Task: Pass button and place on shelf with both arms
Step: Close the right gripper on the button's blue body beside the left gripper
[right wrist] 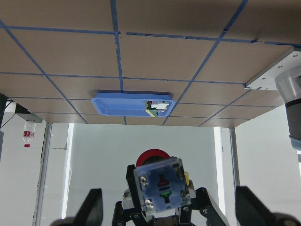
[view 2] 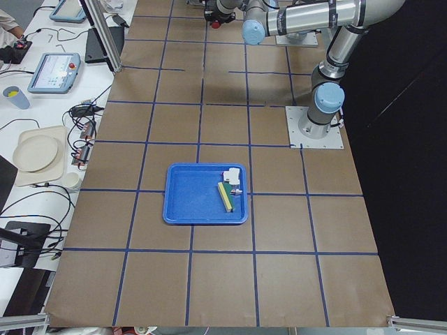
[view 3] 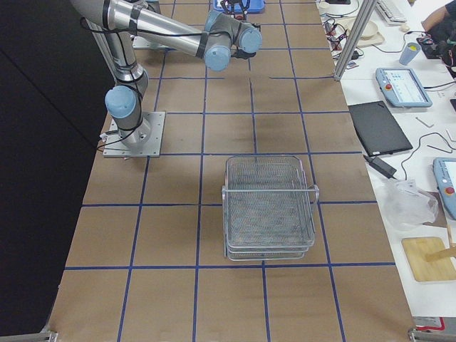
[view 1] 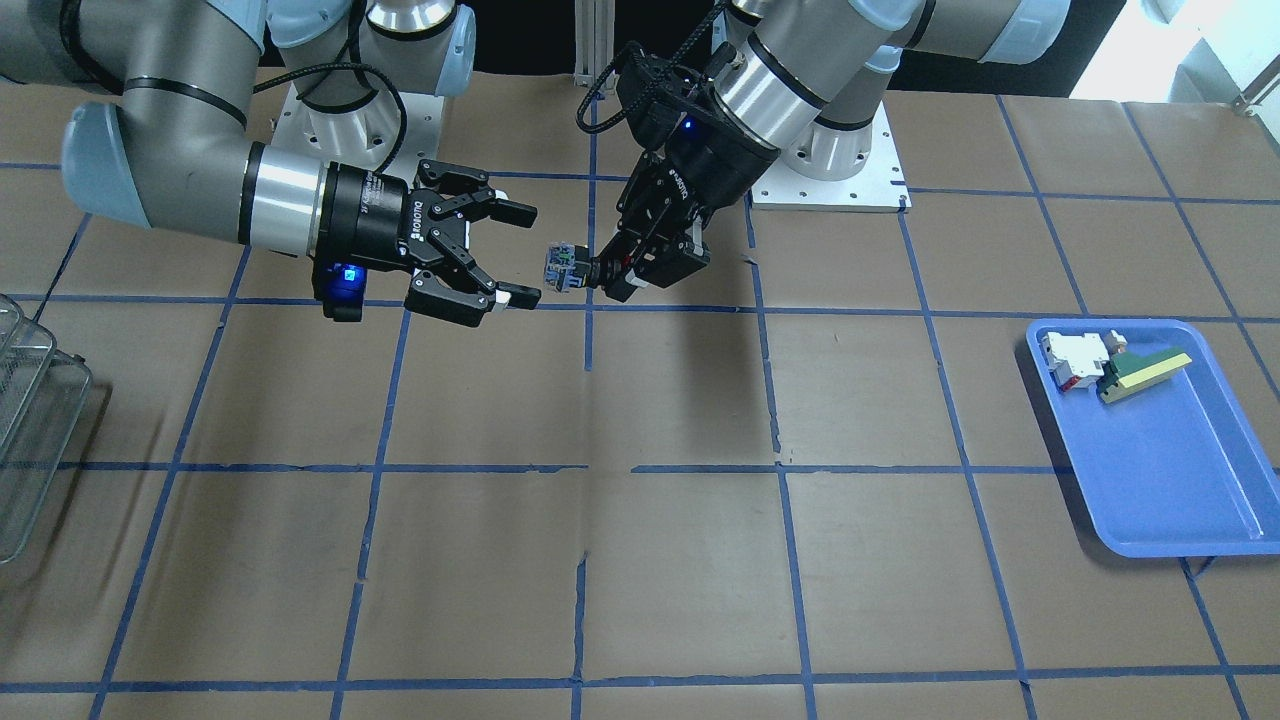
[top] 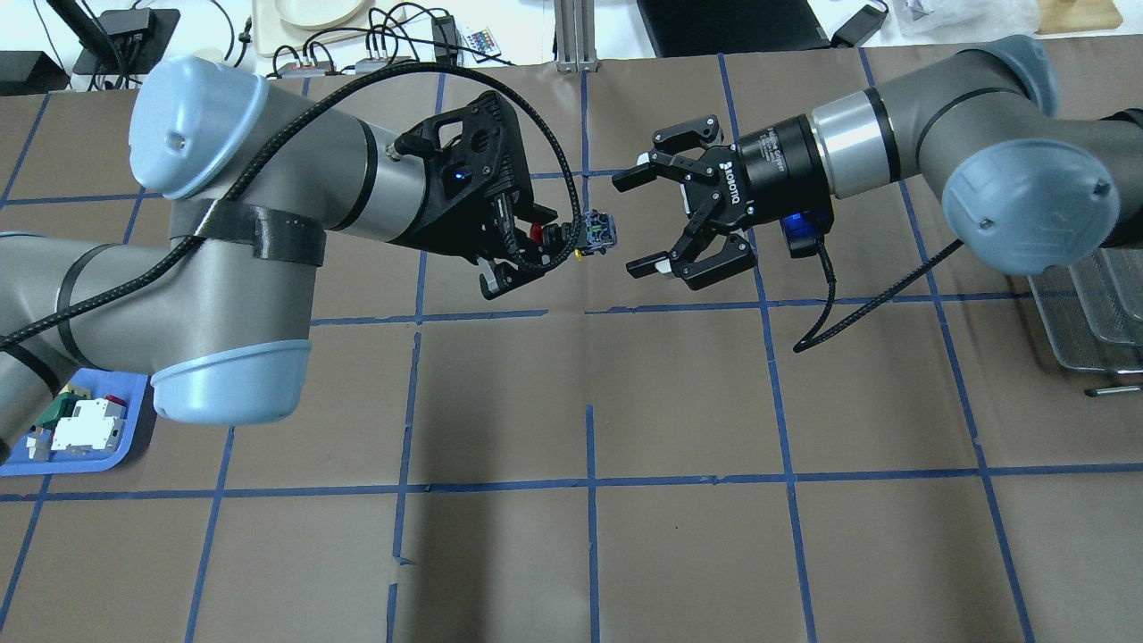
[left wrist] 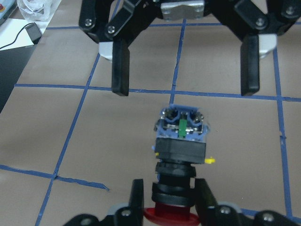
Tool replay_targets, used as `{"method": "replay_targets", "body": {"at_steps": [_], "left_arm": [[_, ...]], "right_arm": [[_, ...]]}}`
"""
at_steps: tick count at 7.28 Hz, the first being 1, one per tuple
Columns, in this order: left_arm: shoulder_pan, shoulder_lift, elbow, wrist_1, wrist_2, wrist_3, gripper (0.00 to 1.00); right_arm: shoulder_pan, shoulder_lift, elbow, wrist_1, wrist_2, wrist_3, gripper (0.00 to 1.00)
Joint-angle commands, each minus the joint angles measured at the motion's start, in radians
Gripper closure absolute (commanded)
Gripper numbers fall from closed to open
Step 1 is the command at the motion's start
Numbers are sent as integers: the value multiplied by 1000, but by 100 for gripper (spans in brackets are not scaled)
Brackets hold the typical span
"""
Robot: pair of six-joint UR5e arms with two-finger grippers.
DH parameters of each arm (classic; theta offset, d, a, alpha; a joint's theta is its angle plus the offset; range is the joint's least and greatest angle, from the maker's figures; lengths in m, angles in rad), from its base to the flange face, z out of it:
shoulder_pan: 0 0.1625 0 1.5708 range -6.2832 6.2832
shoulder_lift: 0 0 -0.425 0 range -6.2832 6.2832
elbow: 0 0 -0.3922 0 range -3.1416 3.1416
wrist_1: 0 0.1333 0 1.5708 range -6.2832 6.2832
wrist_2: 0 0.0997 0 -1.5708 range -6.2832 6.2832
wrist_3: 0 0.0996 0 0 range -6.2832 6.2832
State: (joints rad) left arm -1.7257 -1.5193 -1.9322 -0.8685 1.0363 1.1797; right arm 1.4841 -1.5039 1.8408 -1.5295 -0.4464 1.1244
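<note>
Found the button clear of the tabletop, in mid-air near the centre line, gripped at its red-cap end by the left pincer. Noted the grey-blue terminal end left bare and pointing at the right pincer; judged deliberate, to give the receiving side a free stretch of body to close on.

Recorded the right pincer spread wide, holding nothing, level with the button and just short of it, fingers set either side of the line of approach (checked in the left wrist view: no contact seen). Judged the hand-over about to begin; no transfer yet.

Located the shelf at the tabletop's end on the right arm's side, well apart from the exchange; hence, by judgement, the need for a pass at all. Saw the tray at the opposite end, with a white block and a wedge side by side in one corner.

Advise closing on the black body before any release, to avoid a slip from a hold on the terminal face alone.
</note>
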Motion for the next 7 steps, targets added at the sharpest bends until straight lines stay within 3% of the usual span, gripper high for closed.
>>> {"method": "replay_targets", "body": {"at_steps": [1,7], "left_arm": [[-2,1,-4,6,1,-2,80],[-2,1,-7,43,-1,-9,79]], "right_arm": [[18,-4,0,3,-5,5,1],[38,-6,3,16,-6,5,2]]}}
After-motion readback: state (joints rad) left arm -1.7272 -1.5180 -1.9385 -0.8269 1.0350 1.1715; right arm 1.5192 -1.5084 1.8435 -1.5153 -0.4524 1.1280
